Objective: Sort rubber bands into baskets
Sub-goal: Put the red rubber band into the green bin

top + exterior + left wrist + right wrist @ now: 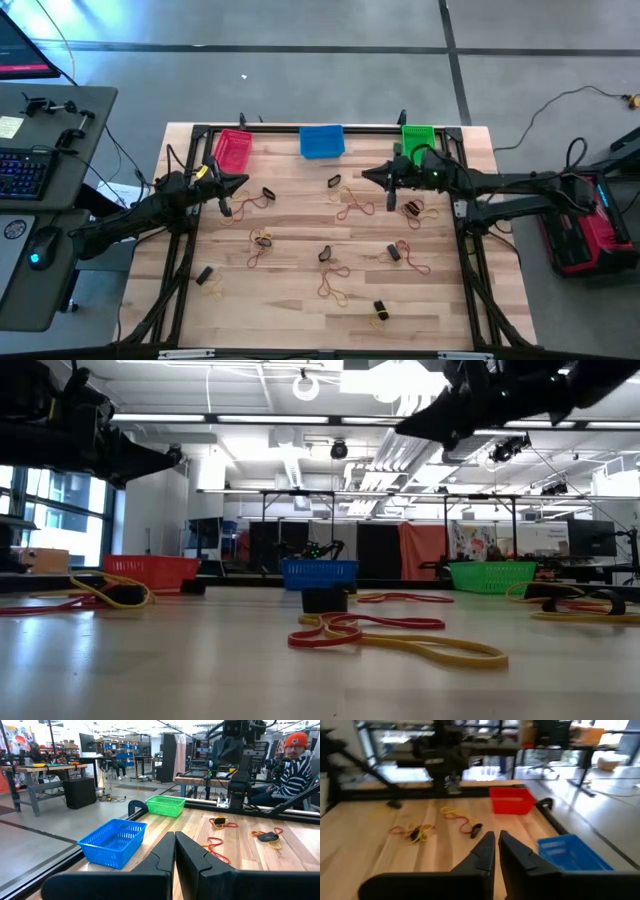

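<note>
Three baskets line the table's [300,320] far edge: red-pink basket [232,150] on the left, blue basket [322,141] in the middle, green basket [418,137] on the right. All three look empty from above, though mesh detail is hard to read.

Left gripper [242,181] and right gripper [366,174] both hang raised above the table, near the basket row, pointing toward each other. Fingers of both are together, nothing between them.

Rubber bands [355,209] lie scattered over the table's middle and near half, yellow-tan, red-orange and black, some close to the grippers as seen from above.

Judgement: sorting is barely begun; step in hand is approach to a pick. Next move calls for parting the fingers, then descending on a single loop such as the black band [333,181] near the right gripper.
</note>
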`<state>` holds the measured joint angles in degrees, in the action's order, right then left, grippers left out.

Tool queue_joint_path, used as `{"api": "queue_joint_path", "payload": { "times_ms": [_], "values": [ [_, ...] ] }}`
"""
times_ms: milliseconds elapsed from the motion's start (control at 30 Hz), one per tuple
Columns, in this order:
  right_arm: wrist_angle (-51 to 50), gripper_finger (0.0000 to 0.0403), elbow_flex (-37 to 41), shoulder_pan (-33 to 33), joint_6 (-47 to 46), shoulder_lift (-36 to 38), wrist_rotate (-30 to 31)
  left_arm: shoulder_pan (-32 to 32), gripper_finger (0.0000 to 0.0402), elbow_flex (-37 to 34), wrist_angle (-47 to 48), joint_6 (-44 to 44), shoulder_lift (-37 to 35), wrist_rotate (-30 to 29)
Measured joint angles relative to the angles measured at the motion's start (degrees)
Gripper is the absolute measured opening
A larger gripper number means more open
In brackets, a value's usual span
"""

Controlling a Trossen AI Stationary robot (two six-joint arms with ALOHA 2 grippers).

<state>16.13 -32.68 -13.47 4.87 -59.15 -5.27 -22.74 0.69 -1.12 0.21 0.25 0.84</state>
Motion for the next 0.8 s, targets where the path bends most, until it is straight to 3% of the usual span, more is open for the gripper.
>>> {"api": "queue_joint_path", "payload": {
  "times_ms": [400, 800],
  "values": [
    [-7.33, 0.0003, -16.58, 0.02, 3.67, -14.40, -9.48, 0.02, 0.0003, 0.02, -0.01, 0.00, 0.00, 0.00],
    [-10.70, 0.0002, -30.00, 0.02, 3.73, -31.89, -9.73, 0.00, 0.0003, 0.00, 0.00, 0.00, -0.02, 0.01]
  ]
}}
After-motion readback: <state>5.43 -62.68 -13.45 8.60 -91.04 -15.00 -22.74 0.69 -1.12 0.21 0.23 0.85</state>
